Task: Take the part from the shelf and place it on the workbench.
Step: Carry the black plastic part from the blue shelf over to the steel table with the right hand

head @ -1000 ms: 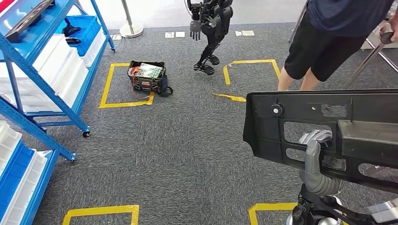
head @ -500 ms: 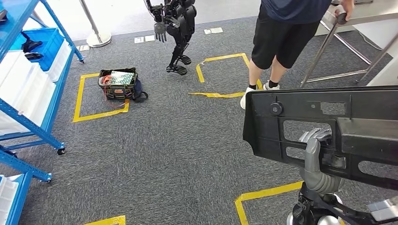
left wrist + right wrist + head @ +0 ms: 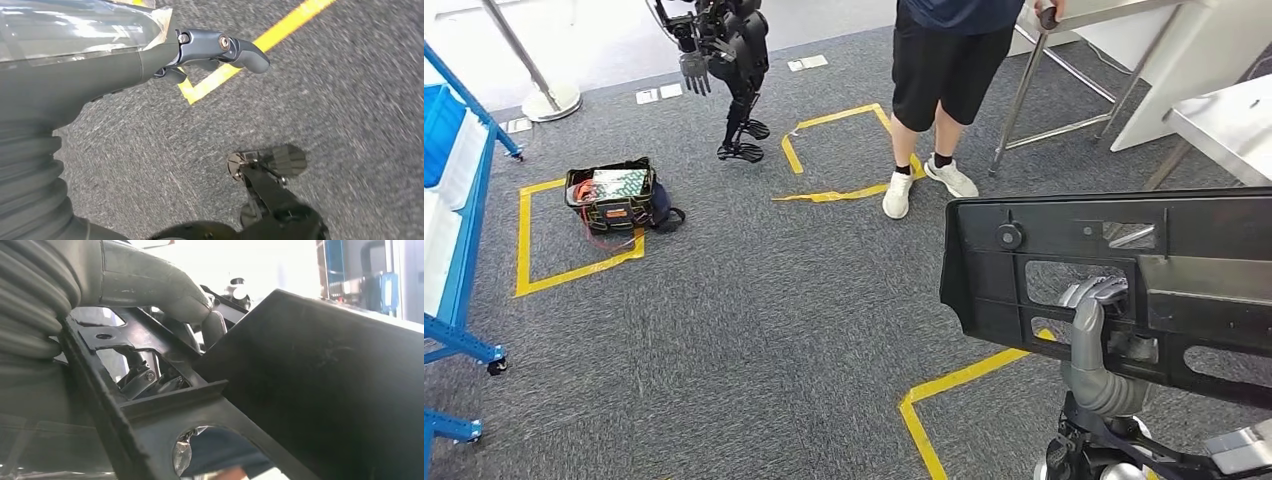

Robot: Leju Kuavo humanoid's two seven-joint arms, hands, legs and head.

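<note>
Grey carpet (image 3: 754, 330) marked with yellow tape lines (image 3: 964, 375) is seen across the head view. At the left edge a blue shelf frame (image 3: 454, 230) with white bins is seen. A large black plastic part (image 3: 1124, 290), flat and pierced by cut-outs, is held up at the right side of the head view by the right hand (image 3: 1096, 335), whose fingers (image 3: 1096, 291) are hooked through one of the openings; in the right wrist view the thumb (image 3: 165, 292) is pressed against the part's frame (image 3: 310, 385). A person (image 3: 944, 70) in dark shorts and white shoes is seen standing beyond the part, beside a metal table leg (image 3: 1021, 95). A second black humanoid robot (image 3: 729, 60) is suspended farther back. An open tool bag (image 3: 614, 195) is set inside a taped square. The left hand (image 3: 200, 52) is hung above the carpet with nothing in it, fingers loosely bent.
</note>
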